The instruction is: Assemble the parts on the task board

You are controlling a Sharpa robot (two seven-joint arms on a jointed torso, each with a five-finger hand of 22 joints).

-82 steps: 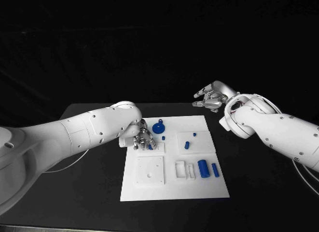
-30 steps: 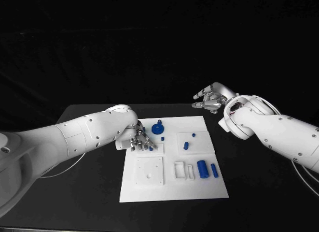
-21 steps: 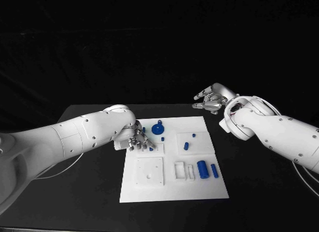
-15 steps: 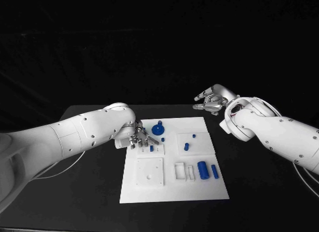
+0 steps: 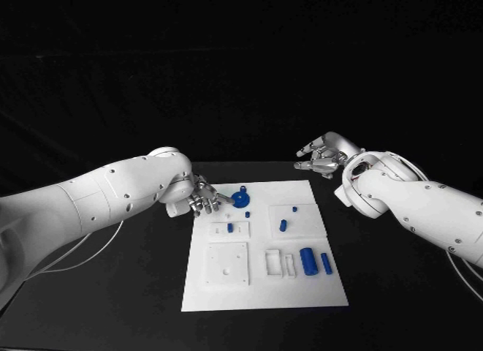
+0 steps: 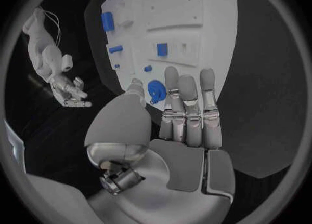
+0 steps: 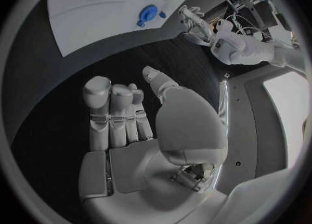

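Observation:
The white task board [image 5: 264, 292] lies in the middle of the table. My left hand [image 5: 204, 199] hovers at its far left corner, fingers stretched out and holding nothing. A round blue part [image 5: 241, 197] stands on the board just beyond those fingers [image 6: 189, 96]. A small blue part [image 5: 229, 227] sits in a white block near the hand. Two blue cylinders [image 5: 307, 258] lie at the board's right side. My right hand [image 5: 324, 157] hangs past the board's far right corner, fingers apart and holding nothing.
Two more small blue parts [image 5: 283, 221] sit on the board's far right block. A raised white plate [image 5: 226, 265] with small holes takes the board's near left. Black table [image 5: 146, 278] lies bare on both sides of the board.
My left hand has drawn back from the board's left block toward the far left corner, uncovering the small blue part there. The right hand has barely moved.

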